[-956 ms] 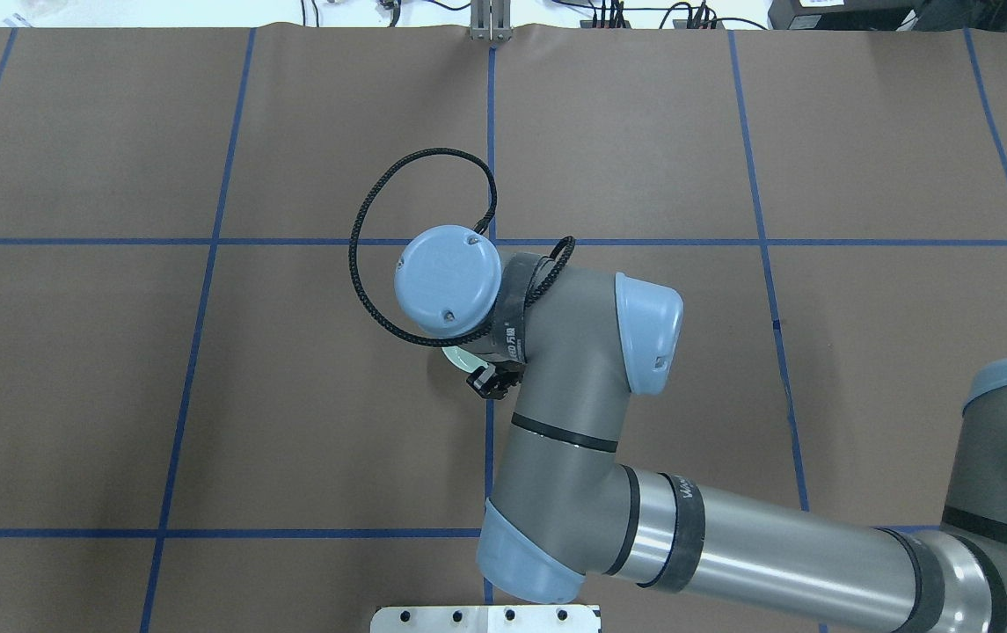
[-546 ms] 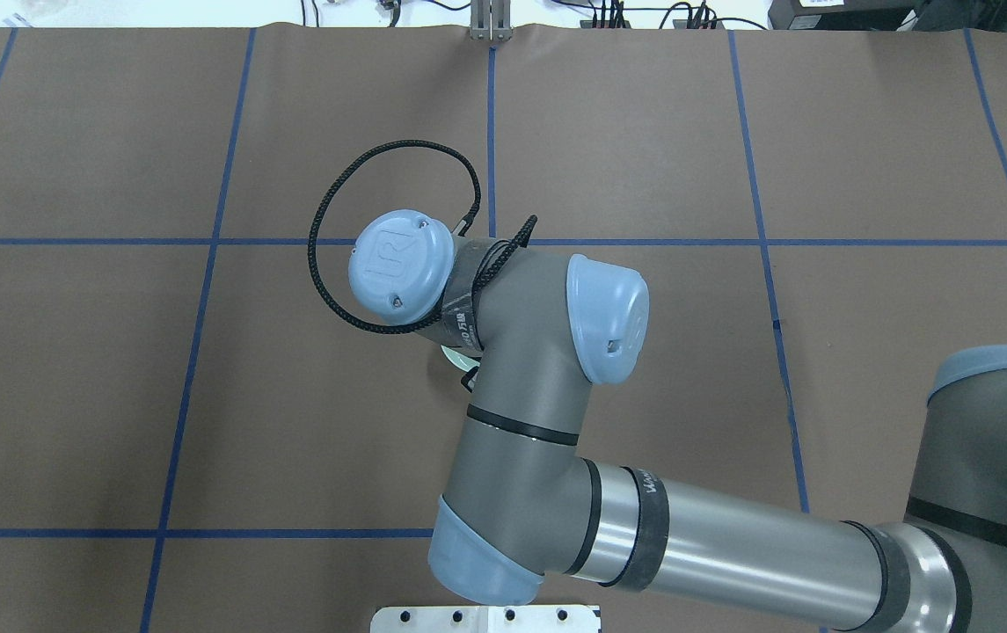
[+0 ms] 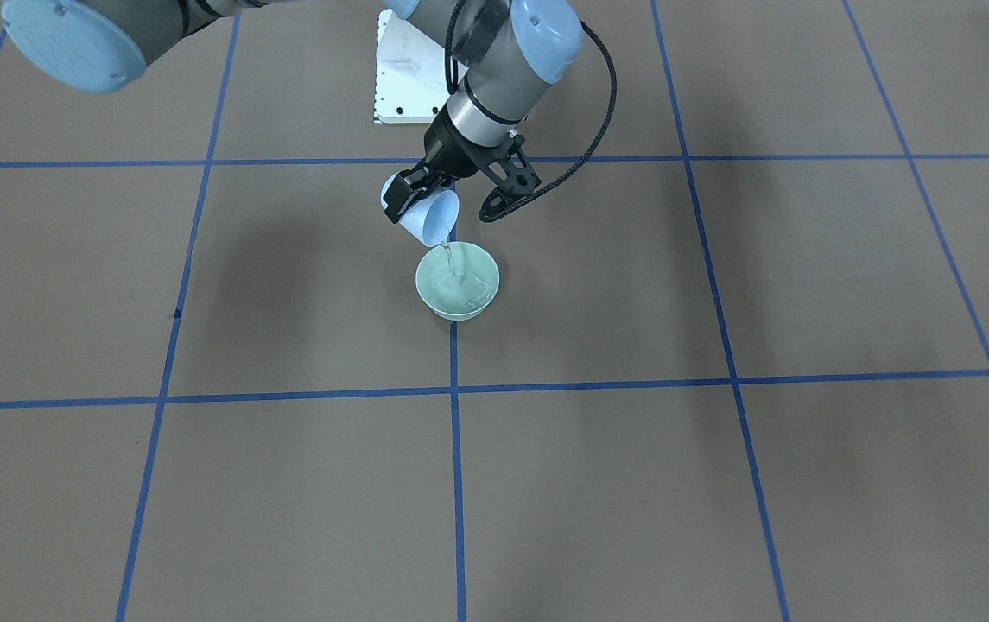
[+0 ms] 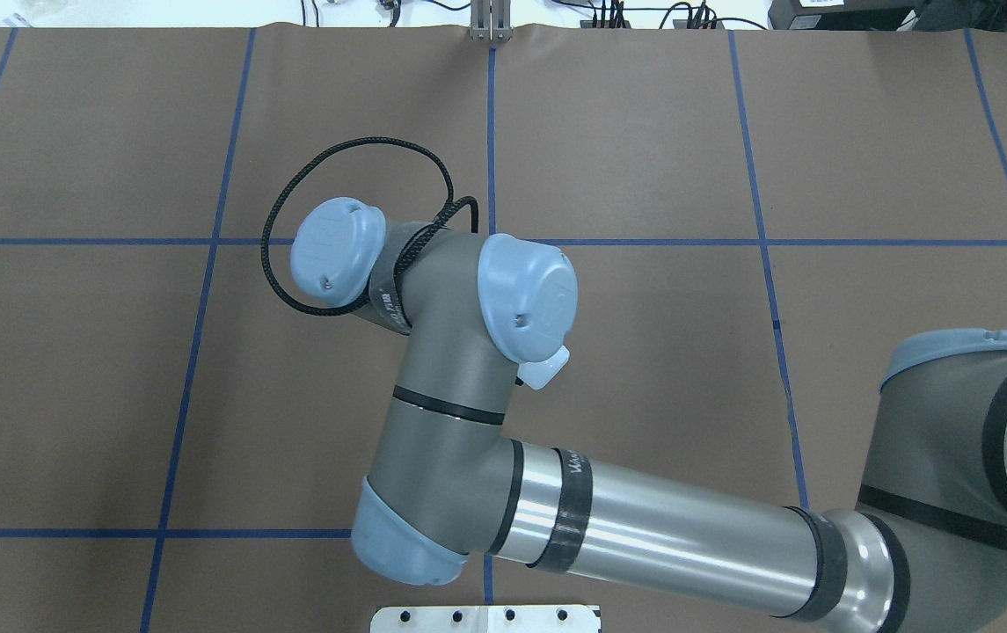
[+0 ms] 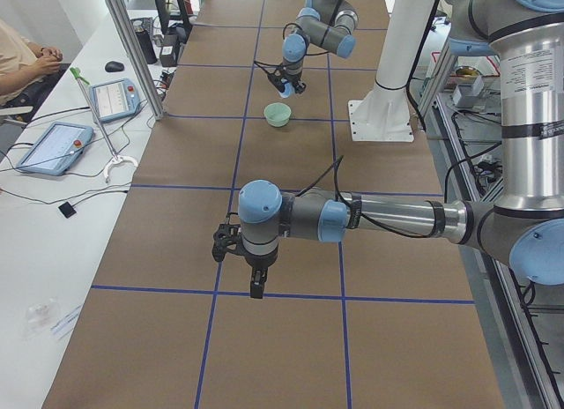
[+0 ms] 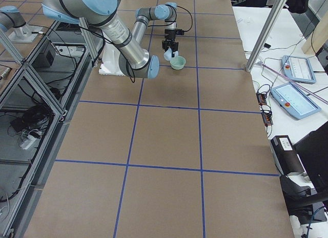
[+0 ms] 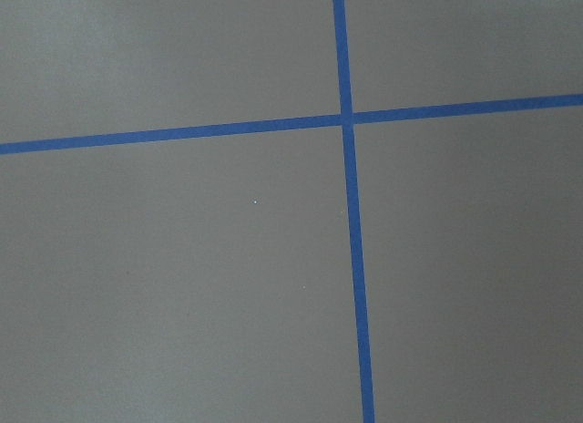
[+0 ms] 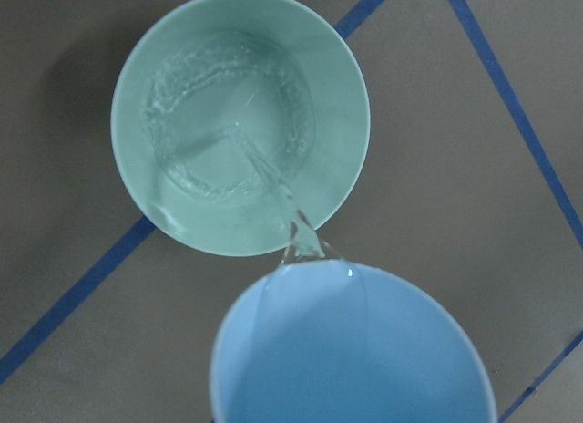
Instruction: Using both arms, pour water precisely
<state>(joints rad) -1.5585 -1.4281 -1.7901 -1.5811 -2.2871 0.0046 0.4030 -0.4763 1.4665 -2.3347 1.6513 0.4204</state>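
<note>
My right gripper (image 3: 408, 192) is shut on a pale blue cup (image 3: 429, 220) and holds it tilted, rim down, just above a mint green bowl (image 3: 472, 304). A thin clear stream of water (image 8: 273, 181) runs from the cup's rim (image 8: 355, 350) into the bowl (image 8: 337, 168), where a rippling pool (image 8: 228, 122) lies. In the overhead view the right arm (image 4: 450, 369) hides the bowl and only a bit of the cup (image 4: 545, 369) shows. My left gripper (image 5: 256, 268) hangs over bare table far from the bowl; I cannot tell whether it is open.
Brown table cover (image 3: 719, 484) with a grid of blue tape lines (image 3: 456, 484). The white pedestal base (image 3: 403, 78) stands behind the bowl. The left wrist view shows only table and a tape crossing (image 7: 346, 118). Operator tablets (image 5: 110, 96) lie on a side bench.
My right arm's wrist has swung toward the view's left and rolled over. The bowl's edge that peeked out is now covered, and a bit of the cup shows beside the wrist.
</note>
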